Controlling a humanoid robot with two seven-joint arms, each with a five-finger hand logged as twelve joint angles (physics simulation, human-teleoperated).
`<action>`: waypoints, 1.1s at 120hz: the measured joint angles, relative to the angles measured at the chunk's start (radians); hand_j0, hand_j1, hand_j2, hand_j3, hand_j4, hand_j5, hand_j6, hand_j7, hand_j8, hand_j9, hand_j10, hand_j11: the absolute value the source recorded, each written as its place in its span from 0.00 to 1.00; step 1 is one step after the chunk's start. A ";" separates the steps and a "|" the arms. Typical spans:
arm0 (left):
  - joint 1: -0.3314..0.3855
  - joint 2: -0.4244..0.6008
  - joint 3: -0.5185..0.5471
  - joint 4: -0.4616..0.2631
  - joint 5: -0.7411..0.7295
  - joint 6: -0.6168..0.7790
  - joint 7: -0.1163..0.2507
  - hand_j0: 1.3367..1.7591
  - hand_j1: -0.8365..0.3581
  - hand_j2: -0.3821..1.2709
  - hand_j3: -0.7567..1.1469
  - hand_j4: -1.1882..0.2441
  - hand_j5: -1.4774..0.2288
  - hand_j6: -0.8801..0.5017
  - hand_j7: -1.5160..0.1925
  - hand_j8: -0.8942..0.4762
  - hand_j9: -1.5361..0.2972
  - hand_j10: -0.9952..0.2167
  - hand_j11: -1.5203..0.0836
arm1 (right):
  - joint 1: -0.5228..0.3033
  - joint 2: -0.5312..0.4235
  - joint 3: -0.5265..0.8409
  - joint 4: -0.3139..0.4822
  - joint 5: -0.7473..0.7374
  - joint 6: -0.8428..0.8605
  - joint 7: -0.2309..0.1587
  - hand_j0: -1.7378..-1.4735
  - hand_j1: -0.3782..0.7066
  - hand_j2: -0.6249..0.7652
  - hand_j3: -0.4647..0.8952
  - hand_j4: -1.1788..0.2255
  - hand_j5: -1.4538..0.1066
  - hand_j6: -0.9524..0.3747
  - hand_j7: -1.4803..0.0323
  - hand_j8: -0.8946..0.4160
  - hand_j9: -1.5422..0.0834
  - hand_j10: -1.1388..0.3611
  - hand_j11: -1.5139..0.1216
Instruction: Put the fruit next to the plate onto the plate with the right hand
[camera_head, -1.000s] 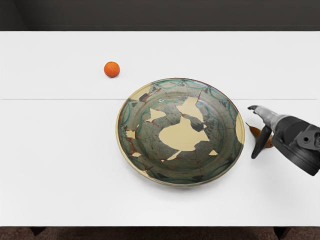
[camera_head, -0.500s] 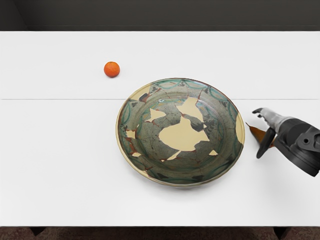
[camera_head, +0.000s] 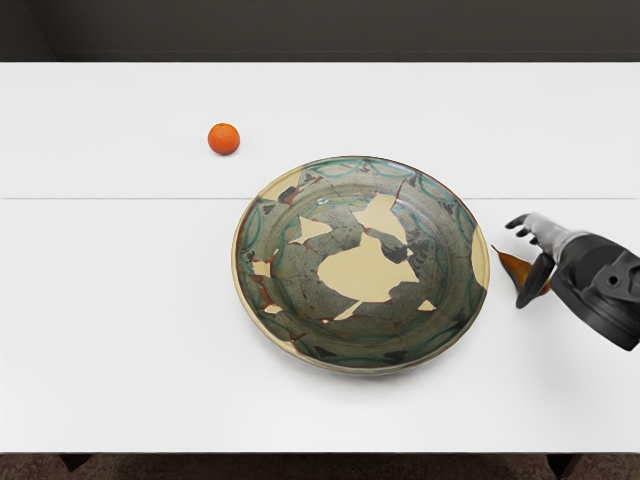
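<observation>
The plate sits in the middle of the white bench, wide and shallow, its green glaze flaked away in pale patches; nothing lies in it. Just off its right rim, at the right of the frame, lies a brownish-orange fruit with a pointed tip that aims up and left toward the plate; it is near the rim but appears not to touch it, and it rests on the bench. Because it is the piece closest to the plate, it is most likely the fruit the task means. A small round orange sits in the upper left of the frame, well apart from the plate and out of the arm's way.

The right hand comes in from the right edge and is set right at the fruit; its fingers reach out above the fruit on the far side while the thumb hangs down in front of it and hides part of it. The hand looks unclenched, set around the fruit rather than gripping it; whether any finger already touches the skin cannot be told from this angle. That pose suits a pinch from two sides; the plate's rim so close on the left leaves little room, so coming from the right makes sense. The left arm does not show.

The task seems at the grasping step; closing, lifting over the rim and setting down are not yet done.
</observation>
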 joint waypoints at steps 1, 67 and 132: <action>0.000 0.000 0.000 0.000 0.000 0.000 0.000 0.76 0.99 0.23 0.40 0.83 0.87 0.64 0.89 0.65 0.84 0.82 0.95 | 0.000 0.000 0.000 0.000 0.000 0.000 0.000 0.30 0.25 0.42 0.34 0.69 0.76 0.56 0.80 0.53 0.79 0.62 0.76; -0.001 0.000 -0.001 0.000 0.000 0.001 0.001 0.76 0.99 0.23 0.40 0.83 0.87 0.64 0.89 0.65 0.84 0.82 0.95 | 0.058 0.022 -0.077 0.007 -0.003 0.000 0.000 0.30 0.29 0.42 0.34 0.67 0.73 0.54 0.77 0.50 0.76 0.60 0.74; -0.002 0.000 -0.001 0.000 0.000 0.001 0.000 0.76 0.99 0.23 0.40 0.83 0.87 0.64 0.89 0.65 0.84 0.82 0.95 | 0.082 0.043 -0.125 0.004 0.002 0.000 0.000 0.30 0.35 0.41 0.34 0.63 0.69 0.50 0.73 0.46 0.72 0.56 0.69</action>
